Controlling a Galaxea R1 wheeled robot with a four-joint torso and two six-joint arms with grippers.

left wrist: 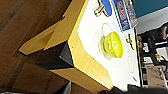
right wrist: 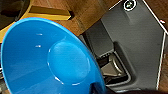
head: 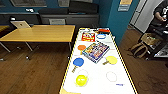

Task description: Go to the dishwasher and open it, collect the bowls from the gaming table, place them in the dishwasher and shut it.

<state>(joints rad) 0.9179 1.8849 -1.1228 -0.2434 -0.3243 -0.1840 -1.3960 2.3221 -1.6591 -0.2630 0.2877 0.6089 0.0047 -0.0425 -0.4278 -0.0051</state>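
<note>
From my head camera: the long gaming table with glossy white top and yellow edging (head: 120, 72) runs away from me, lengthwise; on its near end sits a bright yellow-green round plastic bowl (head: 81, 80), close to the left edge. Just beyond it lies a blue round paddle with a wooden handle (head: 77, 62); farther along, an orange paddle (head: 81, 47) and a yellow paddle (head: 111, 60) flank a flat, colourful rectangular game box (head: 96, 51); a smaller red-and-yellow box (head: 88, 36) lies near the far end, beside a blue-rimmed white round thing (head: 101, 36) — whether that is a bowl I cannot tell. To the left, apart from the gaming table, stands a wooden-topped dining table (head: 40, 33) with an open laptop (head: 20, 24). A person (head: 161, 13) stands at the far right.

Left wrist camera: the same yellow-green bowl (left wrist: 113, 45) rests on the white top, near the table's yellow end panel (left wrist: 85, 65); the state of my left fingers — cannot tell.

Right wrist camera: a glossy bright blue round plastic bowl (right wrist: 50, 60) is very close, its inside facing the lens, over brown wooden floor (right wrist: 85, 12); whether my right fingers are clamped on it I cannot tell.
</note>
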